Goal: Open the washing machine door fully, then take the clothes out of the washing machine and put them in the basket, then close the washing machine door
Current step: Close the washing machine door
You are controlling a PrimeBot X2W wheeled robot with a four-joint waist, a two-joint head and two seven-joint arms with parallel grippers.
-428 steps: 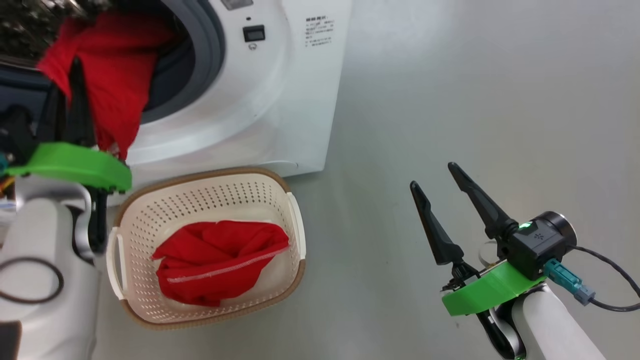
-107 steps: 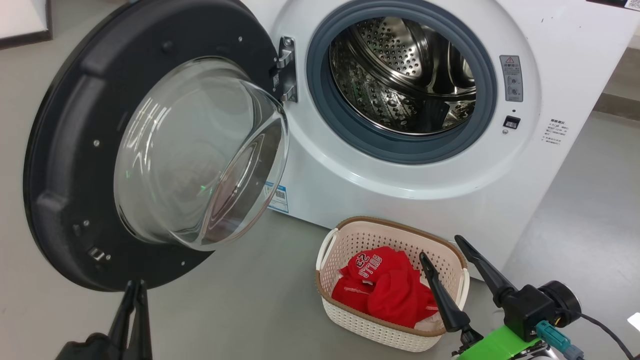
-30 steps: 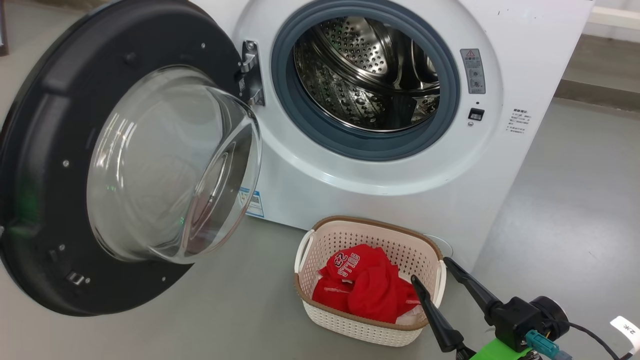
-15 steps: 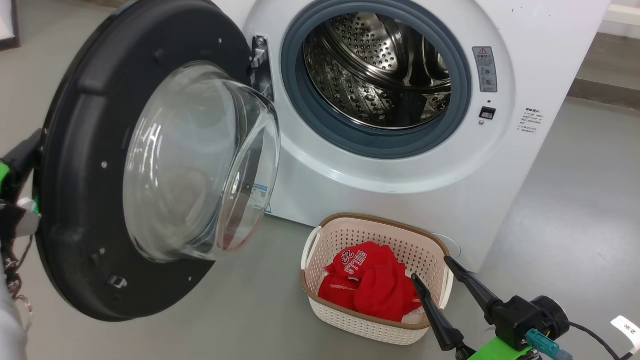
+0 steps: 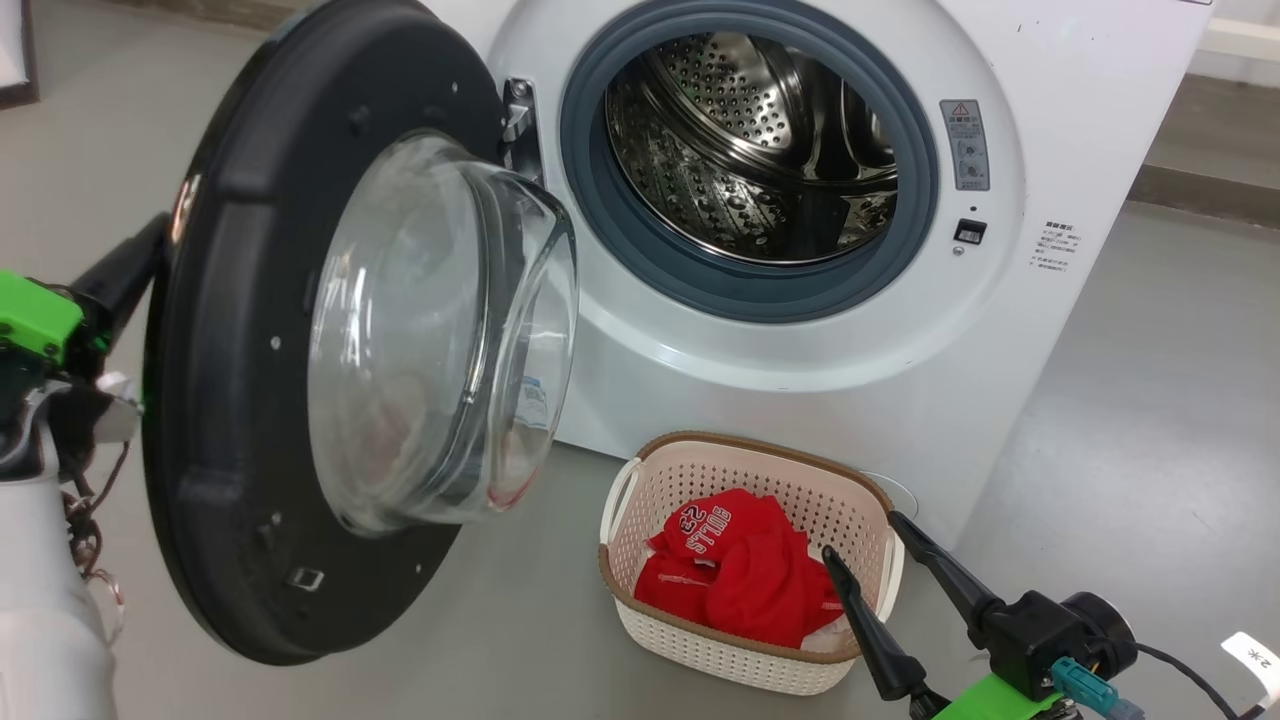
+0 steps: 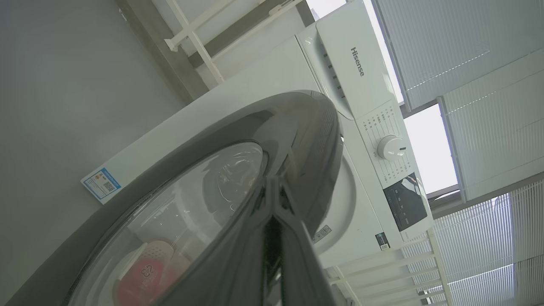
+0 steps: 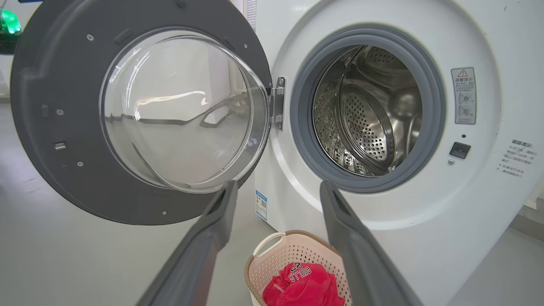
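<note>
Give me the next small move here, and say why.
Probably swing the washing machine door toward the opening with the left hand, which is shut and seems to rest against the door's outer rim. The drum looks empty, the clothes lie in the basket, and the door stands part open, so only closing seems left.

The smooth grey floor carries the white front-loading washing machine at twelve o'clock in the head view. The cream perforated basket stands just before it, toward six o'clock.
</note>
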